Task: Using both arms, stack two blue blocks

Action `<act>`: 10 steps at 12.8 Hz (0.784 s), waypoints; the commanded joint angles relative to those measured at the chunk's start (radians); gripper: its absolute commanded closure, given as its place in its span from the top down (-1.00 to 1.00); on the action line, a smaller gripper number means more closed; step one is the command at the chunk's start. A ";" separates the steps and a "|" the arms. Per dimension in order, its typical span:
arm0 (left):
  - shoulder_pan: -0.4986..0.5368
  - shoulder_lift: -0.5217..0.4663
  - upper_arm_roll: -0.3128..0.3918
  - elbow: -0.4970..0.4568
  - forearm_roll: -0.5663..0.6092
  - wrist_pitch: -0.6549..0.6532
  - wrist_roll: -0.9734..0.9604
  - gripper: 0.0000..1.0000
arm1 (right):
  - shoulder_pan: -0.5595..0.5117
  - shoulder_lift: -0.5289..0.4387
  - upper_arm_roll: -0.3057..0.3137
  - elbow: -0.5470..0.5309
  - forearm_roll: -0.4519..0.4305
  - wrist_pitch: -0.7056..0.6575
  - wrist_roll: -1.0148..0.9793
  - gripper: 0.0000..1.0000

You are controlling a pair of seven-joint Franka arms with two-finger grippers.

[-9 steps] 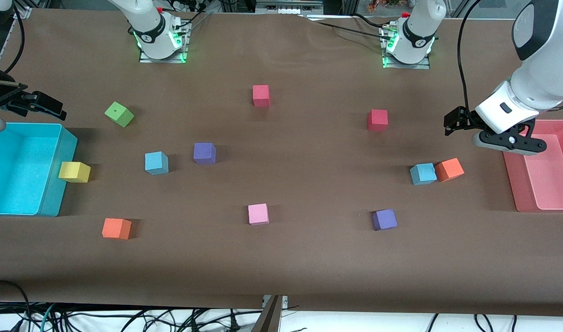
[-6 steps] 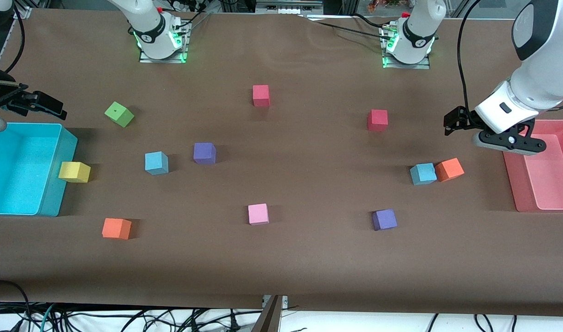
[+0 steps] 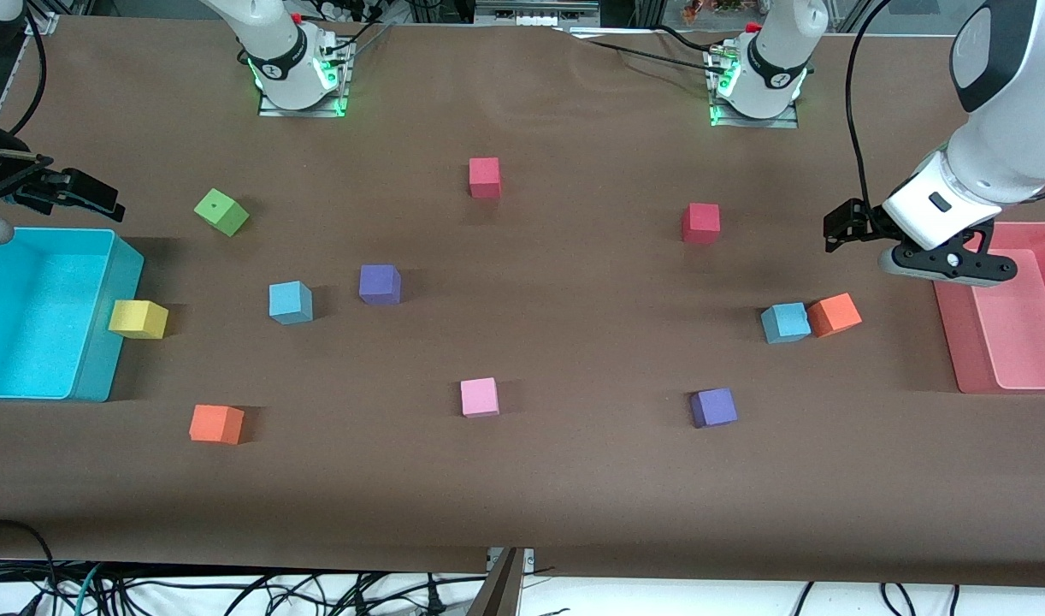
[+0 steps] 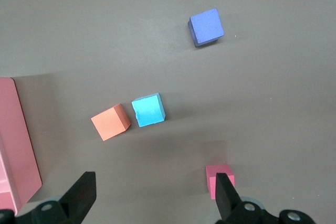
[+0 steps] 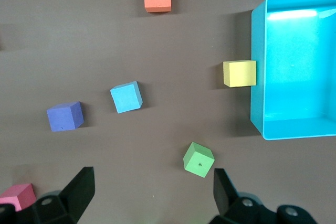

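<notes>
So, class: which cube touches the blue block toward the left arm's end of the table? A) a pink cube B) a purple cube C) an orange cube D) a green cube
C: the orange cube sits edge to edge against that blue block, while the purple cube lies apart from it, nearer the front camera.

A table covered by a brown sheet is shown. Tangled black cables are seen on the pale floor along its near edge; metal framing is visible at its upper edge.
</notes>
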 commanded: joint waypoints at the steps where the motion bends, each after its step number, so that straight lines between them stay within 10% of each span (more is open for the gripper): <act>1: -0.004 -0.005 -0.002 0.017 0.019 -0.023 -0.016 1.00 | -0.005 -0.005 0.004 -0.001 0.013 -0.011 0.000 1.00; 10: -0.006 -0.008 -0.002 0.018 0.016 -0.031 -0.016 1.00 | -0.005 -0.005 0.004 -0.001 0.013 -0.013 0.000 1.00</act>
